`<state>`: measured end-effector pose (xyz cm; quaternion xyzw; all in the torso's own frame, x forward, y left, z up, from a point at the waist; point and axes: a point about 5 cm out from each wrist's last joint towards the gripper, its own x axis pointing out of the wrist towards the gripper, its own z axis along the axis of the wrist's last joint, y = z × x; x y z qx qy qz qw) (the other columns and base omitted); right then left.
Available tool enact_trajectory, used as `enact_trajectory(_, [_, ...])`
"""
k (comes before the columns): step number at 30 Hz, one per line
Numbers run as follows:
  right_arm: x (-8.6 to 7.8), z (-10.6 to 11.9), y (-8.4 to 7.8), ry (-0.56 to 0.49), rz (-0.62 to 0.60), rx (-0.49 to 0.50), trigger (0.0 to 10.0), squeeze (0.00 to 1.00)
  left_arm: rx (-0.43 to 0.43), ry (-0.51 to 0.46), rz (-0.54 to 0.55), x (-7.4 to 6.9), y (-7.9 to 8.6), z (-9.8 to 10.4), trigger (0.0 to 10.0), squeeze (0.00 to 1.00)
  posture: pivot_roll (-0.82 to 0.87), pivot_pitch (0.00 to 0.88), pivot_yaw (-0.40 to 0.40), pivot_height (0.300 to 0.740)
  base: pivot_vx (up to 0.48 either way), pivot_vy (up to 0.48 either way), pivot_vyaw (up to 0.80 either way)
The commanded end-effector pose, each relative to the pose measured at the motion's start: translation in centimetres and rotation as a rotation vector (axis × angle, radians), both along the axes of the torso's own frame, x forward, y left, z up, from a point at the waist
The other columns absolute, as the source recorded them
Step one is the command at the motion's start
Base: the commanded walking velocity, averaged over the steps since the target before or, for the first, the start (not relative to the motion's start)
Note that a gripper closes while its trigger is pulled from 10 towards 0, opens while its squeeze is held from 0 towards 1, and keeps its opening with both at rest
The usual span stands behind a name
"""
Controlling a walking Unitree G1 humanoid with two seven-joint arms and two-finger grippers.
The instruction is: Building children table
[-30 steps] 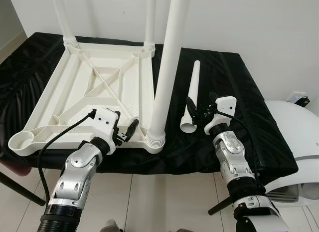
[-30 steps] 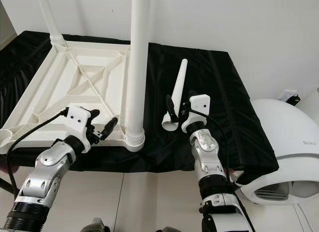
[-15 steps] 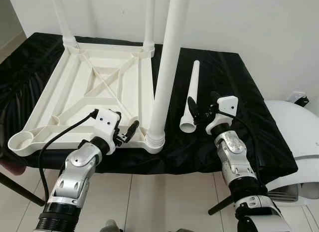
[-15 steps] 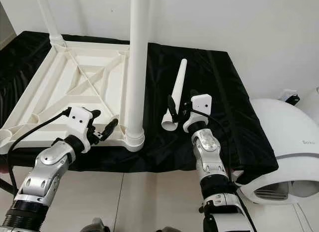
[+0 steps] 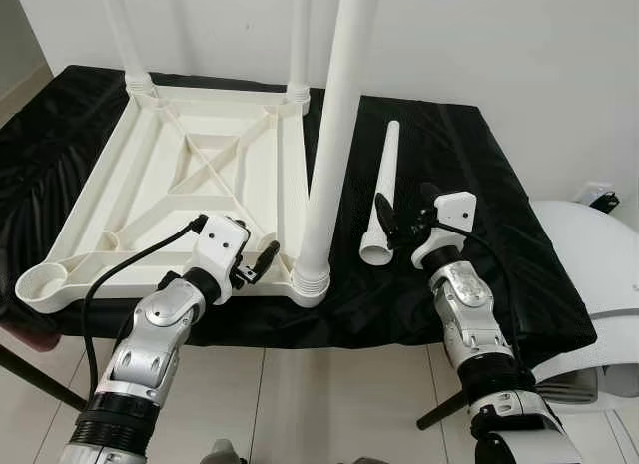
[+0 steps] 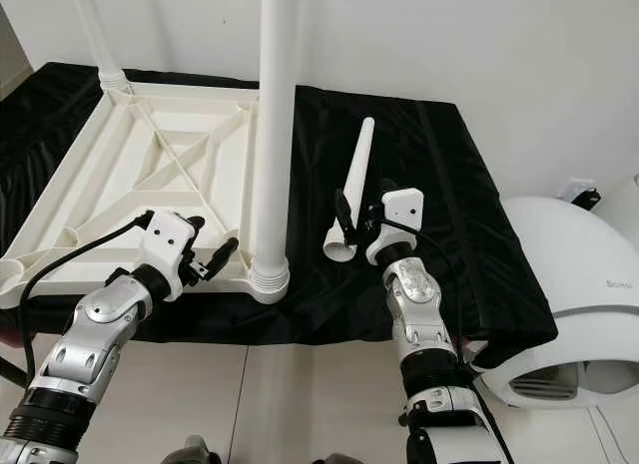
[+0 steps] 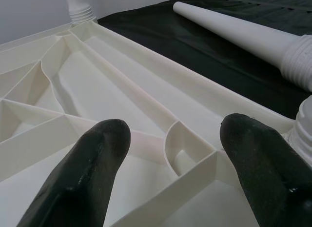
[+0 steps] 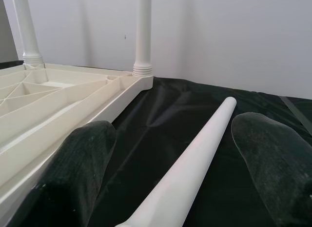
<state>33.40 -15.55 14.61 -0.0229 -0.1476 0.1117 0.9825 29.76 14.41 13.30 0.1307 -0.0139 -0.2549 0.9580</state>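
A white plastic tabletop (image 5: pixel 190 175) lies upside down on the black-covered table. Three white legs stand upright in its corners: back left (image 5: pixel 125 35), back right (image 5: pixel 298 35) and front right (image 5: pixel 334 115). The front left corner socket (image 5: pixel 45 281) holds no leg. A loose white leg (image 5: pixel 383 190) lies on the cloth to the right of the tabletop. My right gripper (image 5: pixel 399 220) is open, its fingers (image 8: pixel 73 173) above the loose leg's thick end. My left gripper (image 5: pixel 257 262) is open over the tabletop's near rim, just left of the front right leg's base.
The black cloth (image 5: pixel 489 185) drapes over the table's edges. A white rounded appliance (image 5: pixel 589 274) stands on the floor at the right, close to my right arm. A white wall runs behind the table. Tiled floor (image 5: pixel 329 404) lies in front.
My left gripper has turned slightly over the tabletop's near rim. The right gripper has hardly moved and is still above the loose leg.
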Motion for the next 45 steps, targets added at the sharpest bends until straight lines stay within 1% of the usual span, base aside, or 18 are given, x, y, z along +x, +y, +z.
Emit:
enact_trajectory(1, [-0.2,0.0,0.0,0.004,0.014,-0.006,10.0,0.0,0.005,0.027,-0.067,-0.2,-0.4,-0.4,10.0,0.0,0.04,0.026,-0.056,0.74,0.0,0.0,0.0])
enact_trajectory(2, [-0.2,0.1,0.1,0.001,0.03,-0.016,10.0,0.0,-0.004,0.027,-0.066,-0.3,-0.3,-0.3,10.0,0.0,0.04,0.001,-0.05,0.74,0.0,0.0,0.0])
enact_trajectory(4, [-0.2,0.1,0.2,-0.002,0.041,-0.023,10.0,0.0,-0.01,0.026,-0.065,-0.3,-0.3,-0.3,10.0,0.0,0.04,0.006,-0.053,0.74,0.0,0.0,0.0])
enact_trajectory(5, [-0.1,0.2,0.0,0.0,0.03,-0.019,10.0,0.0,-0.014,0.026,-0.052,-0.2,0.0,-0.2,10.0,0.0,0.04,0.059,-0.059,0.74,0.0,0.0,0.0])
enact_trajectory(8, [0.1,0.5,-0.2,-0.003,0.02,-0.019,10.0,0.0,-0.021,0.019,-0.044,-0.1,0.2,0.0,10.0,0.0,0.05,0.043,-0.056,0.74,0.0,0.0,0.0])
enact_trajectory(11, [0.2,0.4,-0.2,0.0,0.017,-0.024,10.0,0.0,-0.016,0.017,-0.038,0.0,0.3,0.1,10.0,0.0,0.05,0.047,-0.057,0.74,0.0,0.0,0.0])
enact_trajectory(12, [0.3,0.5,-0.3,-0.002,0.015,-0.025,10.0,0.0,-0.025,0.011,-0.038,0.0,0.3,0.3,10.0,0.0,0.05,0.062,-0.059,0.74,0.0,0.0,0.0])
enact_trajectory(13, [0.3,0.6,-0.4,-0.003,0.014,-0.026,10.0,0.0,-0.031,0.008,-0.039,0.1,0.3,0.4,10.0,0.0,0.05,0.049,-0.059,0.74,0.0,0.0,0.0])
enact_trajectory(16, [0.4,0.6,-0.5,0.0,0.01,-0.028,10.0,0.0,-0.027,0.005,-0.035,0.2,0.3,0.5,10.0,0.0,0.05,0.052,-0.061,0.74,0.0,0.0,0.0])
enact_trajectory(17, [0.4,0.7,-0.5,-0.002,0.011,-0.028,10.0,0.0,-0.03,0.004,-0.036,0.3,0.3,0.6,10.0,0.0,0.04,0.064,-0.06,0.74,0.0,0.0,0.0])
enact_trajectory(25, [0.5,1.1,-0.6,-0.015,0.015,-0.033,10.0,0.0,-0.046,0.001,-0.05,0.2,0.2,0.6,10.0,0.0,0.03,0.053,-0.054,0.74,0.0,0.0,0.0])
enact_trajectory(26, [0.5,1.1,-0.6,-0.015,0.013,-0.031,10.0,0.0,-0.041,0.001,-0.058,0.3,0.0,0.6,10.0,0.0,0.03,0.038,-0.055,0.74,0.0,0.0,0.0])
enact_trajectory(27, [0.5,1.1,-0.6,-0.015,0.013,-0.03,10.0,0.0,-0.037,0.001,-0.063,0.3,-0.1,0.6,10.0,0.0,0.04,0.05,-0.056,0.74,0.0,0.0,0.0])
enact_trajectory(31, [0.5,1.1,-0.6,-0.014,0.012,-0.028,10.0,0.0,-0.033,0.0,-0.069,0.3,-0.2,0.5,10.0,0.0,0.04,0.05,-0.056,0.74,0.0,0.0,0.0])
enact_trajectory(37, [0.2,0.7,-0.2,-0.005,0.024,-0.024,10.0,0.0,-0.024,0.022,-0.129,-0.2,-1.1,0.3,10.0,0.0,0.03,0.05,-0.052,0.74,0.0,0.0,0.0])
enact_trajectory(40, [0.1,0.6,-0.2,-0.006,0.029,-0.029,10.0,0.0,-0.007,0.031,-0.152,-0.5,-1.0,0.0,10.0,0.0,0.03,0.041,-0.051,0.74,0.0,0.0,0.0])
enact_trajectory(42, [0.0,0.5,-0.3,-0.006,0.028,-0.031,10.0,0.0,0.016,0.058,-0.193,-0.9,-0.4,-0.3,10.0,0.0,0.04,0.031,-0.05,0.74,0.0,0.0,0.0])
enact_trajectory(45, [0.0,0.4,-0.2,-0.004,0.03,-0.03,10.0,0.0,0.054,0.069,-0.214,-1.0,-0.2,-0.4,10.0,0.0,0.04,0.026,-0.046,0.74,0.0,0.0,0.0])
